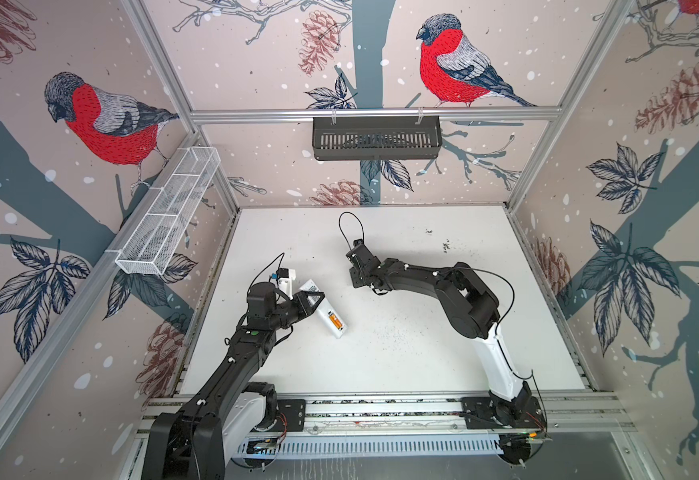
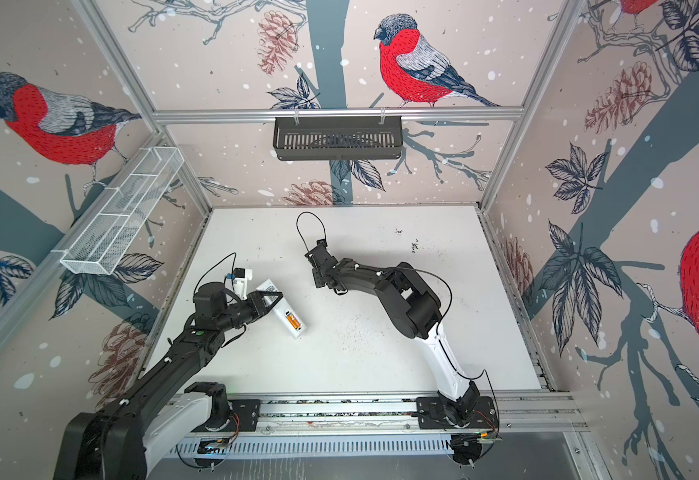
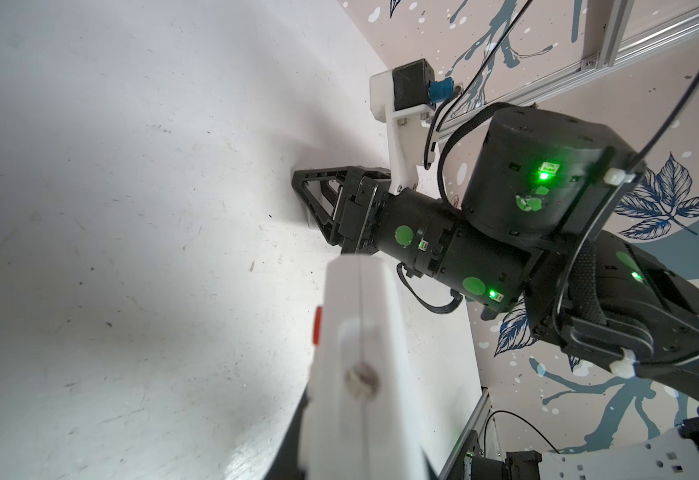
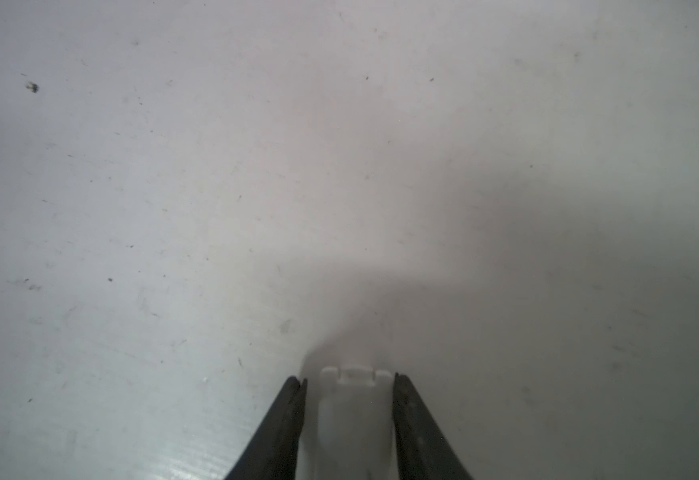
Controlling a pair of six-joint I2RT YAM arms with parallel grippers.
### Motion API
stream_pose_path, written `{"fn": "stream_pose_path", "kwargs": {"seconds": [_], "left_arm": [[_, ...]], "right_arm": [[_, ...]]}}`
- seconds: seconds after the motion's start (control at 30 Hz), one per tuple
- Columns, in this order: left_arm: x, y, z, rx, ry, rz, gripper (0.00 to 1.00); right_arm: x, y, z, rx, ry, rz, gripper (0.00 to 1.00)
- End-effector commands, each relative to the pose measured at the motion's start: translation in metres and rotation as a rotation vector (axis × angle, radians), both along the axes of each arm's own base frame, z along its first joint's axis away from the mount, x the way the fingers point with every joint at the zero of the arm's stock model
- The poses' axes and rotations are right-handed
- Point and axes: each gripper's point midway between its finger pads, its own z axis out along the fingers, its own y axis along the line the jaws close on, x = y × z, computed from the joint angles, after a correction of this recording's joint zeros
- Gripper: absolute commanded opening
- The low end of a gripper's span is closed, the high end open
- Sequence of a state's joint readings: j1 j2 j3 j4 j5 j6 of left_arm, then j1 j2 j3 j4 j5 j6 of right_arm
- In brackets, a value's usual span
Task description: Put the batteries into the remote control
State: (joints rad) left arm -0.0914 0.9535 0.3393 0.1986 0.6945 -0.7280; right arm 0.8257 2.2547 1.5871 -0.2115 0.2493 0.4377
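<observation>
One long slim white plastic remote control (image 1: pixel 323 312) (image 2: pixel 283 311) is held back-up and slantwise above the white scuffed table (image 1: pixel 422 332), on the left side of both top views. Its battery compartment (image 1: pixel 333 321), at the end nearer the arm bases, is uncovered. Inside sit the small orange-copper batteries (image 1: pixel 334 322) (image 2: pixel 293 321); they look like two lying side by side along the remote's length, though they are too small to be sure. There are two black arms, each with one gripper. The left gripper (image 1: pixel 312 300) (image 2: pixel 270 299) reaches across the middle of the remote control with its jaws drawn together on the white body. The right gripper (image 1: pixel 356 266) (image 4: pixel 349 382) is well apart from the remote, toward the middle of the table and pointing down at it. In the right wrist view its two dark fingers (image 4: pixel 285 415) stand on either side of one small white plastic battery cover (image 4: pixel 354 415) with tabs at its end. The jaws are narrowly apart around it, and I cannot tell whether they press it. Two containers hang on the wall rails: one white wire mesh basket (image 1: pixel 164 216) divided into sections on the left wall, and one black slotted tray (image 1: pixel 376 141) on the back wall.
</observation>
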Motion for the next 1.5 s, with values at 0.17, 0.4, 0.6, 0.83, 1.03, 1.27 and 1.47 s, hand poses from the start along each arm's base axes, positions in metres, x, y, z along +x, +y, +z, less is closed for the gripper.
{"fn": "stream_pose_path", "kwargs": {"seconds": [0.17, 0.4, 0.6, 0.83, 1.03, 1.27, 1.47], "left_arm": [[0.002, -0.002, 0.010, -0.012, -0.046, -0.015, 0.00], [0.001, -0.002, 0.012, -0.013, -0.050, -0.014, 0.00], [-0.001, -0.005, 0.017, -0.031, -0.056, -0.037, 0.00], [-0.007, -0.015, 0.032, -0.149, -0.075, -0.104, 0.00], [-0.013, -0.022, 0.041, -0.227, -0.067, -0.164, 0.00], [-0.015, -0.020, 0.049, -0.290, -0.078, -0.173, 0.00], [-0.015, -0.018, 0.054, -0.329, -0.090, -0.170, 0.00]], "right_arm": [[-0.027, -0.032, -0.007, -0.164, 0.075, 0.041, 0.32], [-0.044, -0.007, 0.037, -0.052, -0.053, 0.186, 0.28], [-0.089, 0.015, 0.097, 0.170, -0.196, 0.340, 0.28], [-0.149, 0.031, 0.163, 0.432, -0.331, 0.503, 0.28], [-0.182, 0.038, 0.194, 0.567, -0.430, 0.584, 0.28], [-0.198, 0.053, 0.199, 0.572, -0.489, 0.585, 0.28], [-0.206, 0.059, 0.192, 0.566, -0.503, 0.563, 0.27]]}}
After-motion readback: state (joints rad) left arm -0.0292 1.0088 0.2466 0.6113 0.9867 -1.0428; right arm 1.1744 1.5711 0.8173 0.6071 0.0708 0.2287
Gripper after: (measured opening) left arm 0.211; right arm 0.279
